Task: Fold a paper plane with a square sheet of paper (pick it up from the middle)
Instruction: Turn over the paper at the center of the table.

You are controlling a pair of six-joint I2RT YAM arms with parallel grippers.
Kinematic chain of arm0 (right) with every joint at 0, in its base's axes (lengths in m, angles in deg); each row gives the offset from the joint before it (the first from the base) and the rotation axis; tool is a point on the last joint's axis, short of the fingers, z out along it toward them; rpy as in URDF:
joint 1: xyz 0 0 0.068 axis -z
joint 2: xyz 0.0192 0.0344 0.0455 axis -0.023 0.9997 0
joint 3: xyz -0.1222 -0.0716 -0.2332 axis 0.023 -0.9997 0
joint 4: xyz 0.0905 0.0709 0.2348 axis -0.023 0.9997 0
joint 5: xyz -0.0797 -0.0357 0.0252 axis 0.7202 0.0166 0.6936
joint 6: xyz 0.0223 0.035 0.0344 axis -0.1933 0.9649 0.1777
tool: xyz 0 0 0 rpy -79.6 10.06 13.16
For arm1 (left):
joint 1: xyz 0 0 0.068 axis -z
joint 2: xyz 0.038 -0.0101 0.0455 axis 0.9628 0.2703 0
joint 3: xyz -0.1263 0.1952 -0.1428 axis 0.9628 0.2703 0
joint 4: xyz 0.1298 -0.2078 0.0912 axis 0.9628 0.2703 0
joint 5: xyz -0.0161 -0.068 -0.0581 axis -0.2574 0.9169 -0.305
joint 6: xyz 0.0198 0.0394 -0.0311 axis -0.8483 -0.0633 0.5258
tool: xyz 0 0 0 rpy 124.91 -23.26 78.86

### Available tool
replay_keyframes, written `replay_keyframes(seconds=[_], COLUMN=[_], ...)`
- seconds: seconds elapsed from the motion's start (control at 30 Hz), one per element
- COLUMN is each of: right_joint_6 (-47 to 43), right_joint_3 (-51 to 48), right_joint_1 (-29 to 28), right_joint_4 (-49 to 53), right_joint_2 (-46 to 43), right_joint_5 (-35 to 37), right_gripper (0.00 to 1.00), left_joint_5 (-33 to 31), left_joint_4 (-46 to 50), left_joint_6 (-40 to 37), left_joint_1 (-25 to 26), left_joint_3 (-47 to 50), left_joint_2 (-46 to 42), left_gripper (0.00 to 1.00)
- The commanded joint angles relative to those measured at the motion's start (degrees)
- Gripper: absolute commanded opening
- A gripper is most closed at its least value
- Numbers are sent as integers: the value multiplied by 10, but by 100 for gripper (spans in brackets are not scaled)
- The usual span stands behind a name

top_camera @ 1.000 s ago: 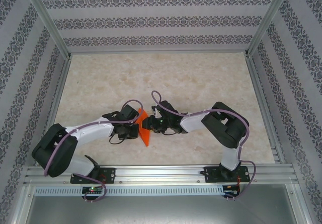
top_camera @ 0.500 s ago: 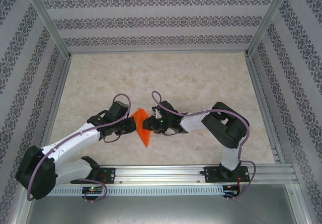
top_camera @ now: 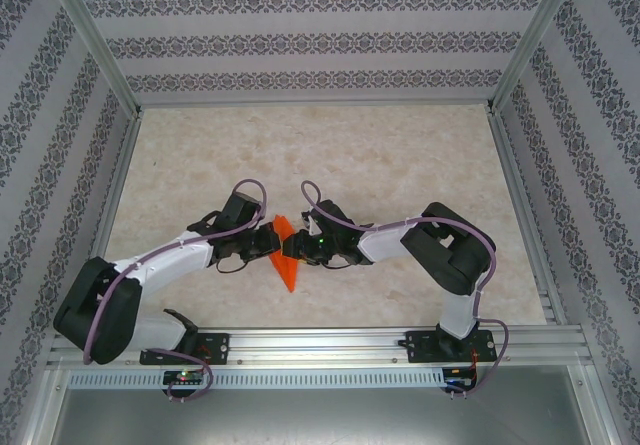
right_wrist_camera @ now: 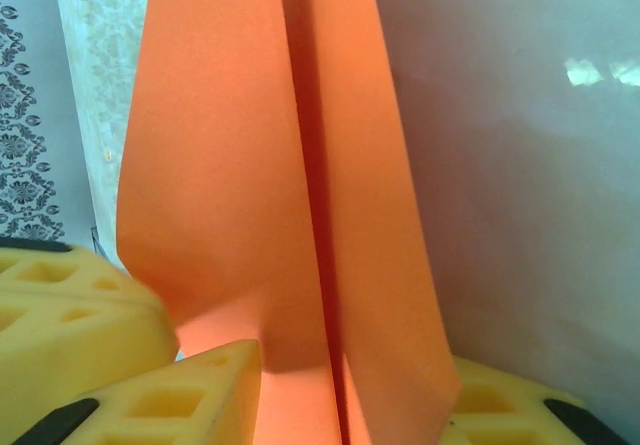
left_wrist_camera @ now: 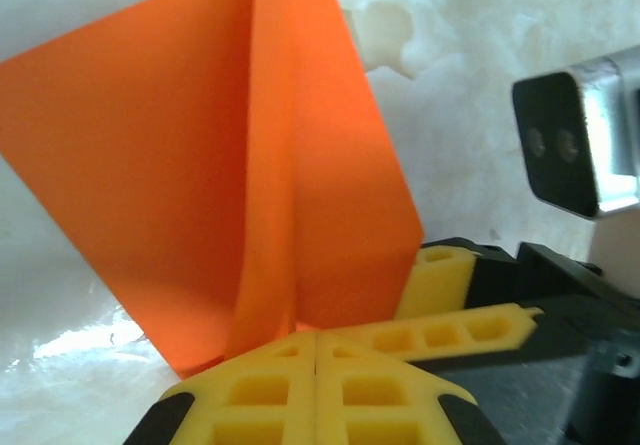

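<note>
**Top external:** Two arms meet near the middle of a pale marbled counter (top_camera: pixel 350 155), boxed in by patterned walls (top_camera: pixel 320 40). The left tool (top_camera: pixel 268 242) and the right tool (top_camera: pixel 293 249) come nose to nose on a bright orange paper plane (top_camera: pixel 288 271). The plane sits between them, and its pointed end sticks out toward the near edge of the counter. At this range the gap between either pair of jaws is too small to judge.

**Left wrist:** The left tool (left_wrist_camera: pixel 316 350) has its yellow fingers together with no gap between them. They are pinched on the lower edge of the paper plane (left_wrist_camera: pixel 200 165), which rises above them as a broad orange wedge with a raised centre crease. The right tool's yellow fingers (left_wrist_camera: pixel 440 270) reach the paper from the right, just beside the left pair.

**Right wrist:** The paper plane (right_wrist_camera: pixel 280 215) stands upright and close to the lens, with its crease running down the middle. The right tool (right_wrist_camera: pixel 340 405) has one yellow finger on each side of the folded layers. The jaws are partly open, with the paper loose between them.
</note>
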Motion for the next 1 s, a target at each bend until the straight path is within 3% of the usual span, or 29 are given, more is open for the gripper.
replay_keyframes(seconds=[0.0,0.47,0.8,0.97], right_joint_6=[-12,-18,-31,-35], right_joint_3=[8,22,46,44], right_joint_1=[-4,-15,-21,-19], right_joint_4=[-14,-18,9,21], right_joint_2=[7,28,41,29], right_joint_5=[-8,-26,-23,-16], right_gripper=[39,39,25,14], left_joint_5=[-29,-42,-44,-44], left_joint_4=[1,-10,-10,-2], left_joint_6=[-22,-51,-46,-42], left_joint_1=[-14,-15,-15,-15], left_joint_3=[17,18,29,24], left_joint_2=[6,67,59,43], left_gripper=[2,0,0,0])
